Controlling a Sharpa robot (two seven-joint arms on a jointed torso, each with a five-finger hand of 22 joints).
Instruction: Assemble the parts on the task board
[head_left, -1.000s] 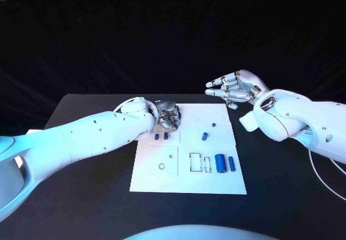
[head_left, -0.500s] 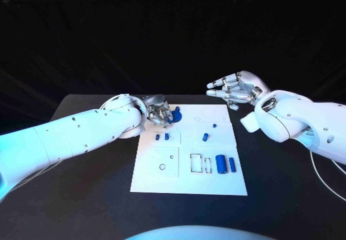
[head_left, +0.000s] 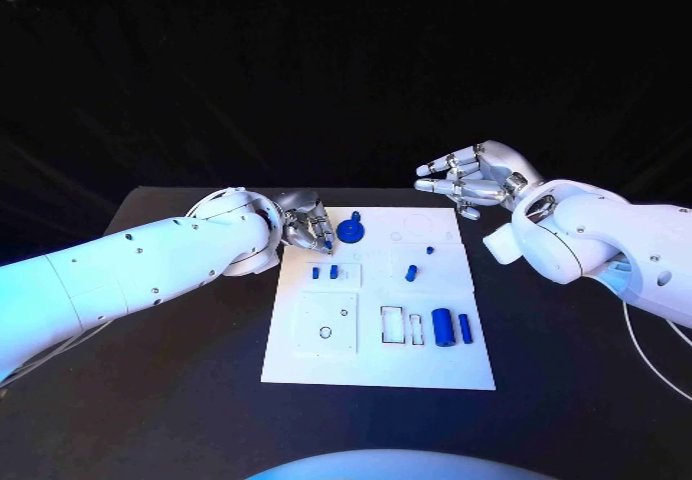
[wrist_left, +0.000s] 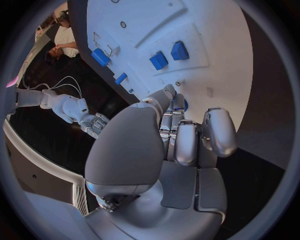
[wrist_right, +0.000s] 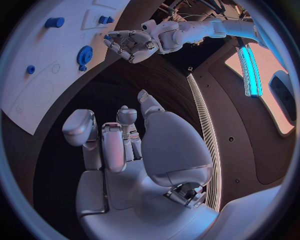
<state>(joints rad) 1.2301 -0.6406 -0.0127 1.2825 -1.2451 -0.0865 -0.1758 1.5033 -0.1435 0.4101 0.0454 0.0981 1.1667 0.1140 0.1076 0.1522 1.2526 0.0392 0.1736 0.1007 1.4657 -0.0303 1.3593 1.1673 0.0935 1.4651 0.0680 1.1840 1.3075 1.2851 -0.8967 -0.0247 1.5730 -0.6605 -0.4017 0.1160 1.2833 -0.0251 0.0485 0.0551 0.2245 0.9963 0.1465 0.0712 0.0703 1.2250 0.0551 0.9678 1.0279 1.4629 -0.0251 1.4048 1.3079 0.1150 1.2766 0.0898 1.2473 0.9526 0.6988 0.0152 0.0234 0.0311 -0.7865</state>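
Withdrawing leftward, left hand (head_left: 303, 230) is holding a small blue part beside the blue gear (head_left: 352, 235) (light, rigid; grip its rim), right hand (head_left: 469, 177) hovering open.

Two white arms, silver hands.
Glossy rounded shells, small dark screws; left hand (head_left: 307, 232), right hand (head_left: 469, 177) metallic, segmented; thin white cable.

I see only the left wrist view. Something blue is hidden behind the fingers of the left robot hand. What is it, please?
Observer: It is a blue gear lying on the task board, near the far left corner.
Operator: Does the left robot hand touch it?
Observer: Probably not. The right wrist view shows the left robot hand over the black table, beside the board's edge, with a gap between it and the gear.
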